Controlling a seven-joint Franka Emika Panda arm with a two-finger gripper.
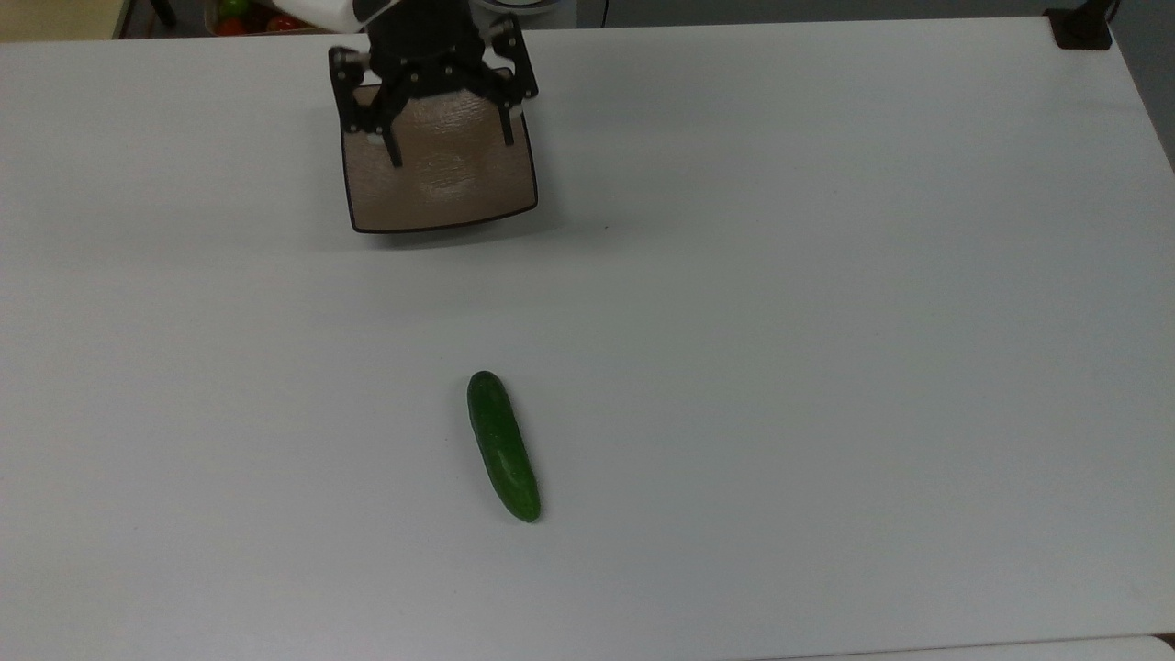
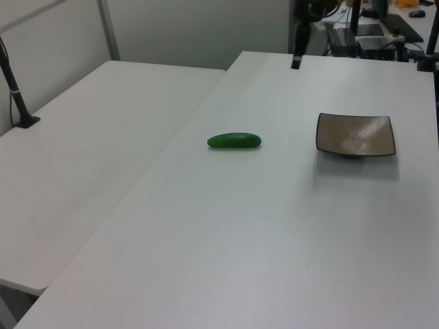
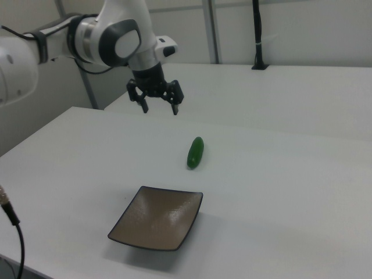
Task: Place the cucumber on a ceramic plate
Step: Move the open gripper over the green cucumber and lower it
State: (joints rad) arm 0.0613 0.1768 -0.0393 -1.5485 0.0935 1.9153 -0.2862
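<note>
The dark green cucumber (image 1: pixel 502 446) (image 2: pixel 234 140) (image 3: pixel 195 152) lies flat on the white table, well apart from the plate. The square brown ceramic plate (image 1: pixel 441 188) (image 2: pixel 355 134) (image 3: pixel 157 218) sits with nothing on it. My gripper (image 1: pixel 450 147) (image 3: pixel 160 109) hangs in the air, open and holding nothing, with its fingers pointing down. In the top view it overlaps the plate's upper edge. In the right view it is well above the table, up and to the left of the cucumber. One dark finger (image 2: pixel 295 60) shows at the top of the left view.
A box of colourful vegetables (image 1: pixel 252 14) stands beyond the table's far edge. A black mount (image 1: pixel 1081 28) sits at the top view's upper right corner. A second white table (image 2: pixel 82 151) adjoins on the left view's left. A black cable (image 3: pixel 9 212) hangs at the right view's left.
</note>
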